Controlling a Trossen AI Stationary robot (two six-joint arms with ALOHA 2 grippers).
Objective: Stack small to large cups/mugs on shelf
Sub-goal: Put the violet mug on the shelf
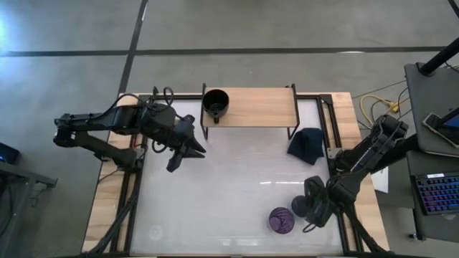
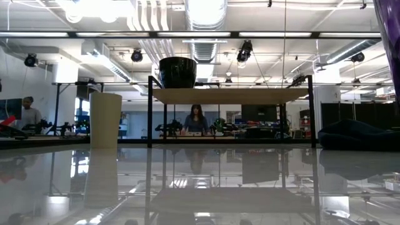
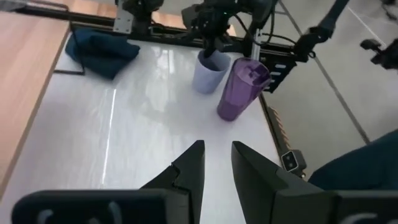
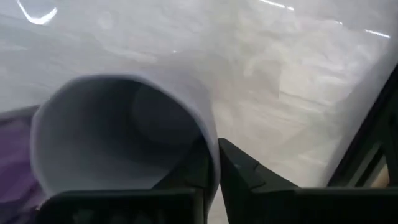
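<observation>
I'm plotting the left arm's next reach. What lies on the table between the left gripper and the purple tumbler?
Nothing: in the high view, bare white tabletop runs from the left gripper to the purple tumbler. The left wrist view agrees.

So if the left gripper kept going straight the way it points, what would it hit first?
Probably the purple tumbler, beside the lavender mug that the right gripper pinches by its rim. Only bare table lies before the left gripper till then, though depth is unclear.

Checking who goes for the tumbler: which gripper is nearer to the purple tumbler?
Right. The right gripper is beside the purple tumbler, clamped on the lavender-grey mug. The left gripper hovers far across the table, near the shelf.
</observation>
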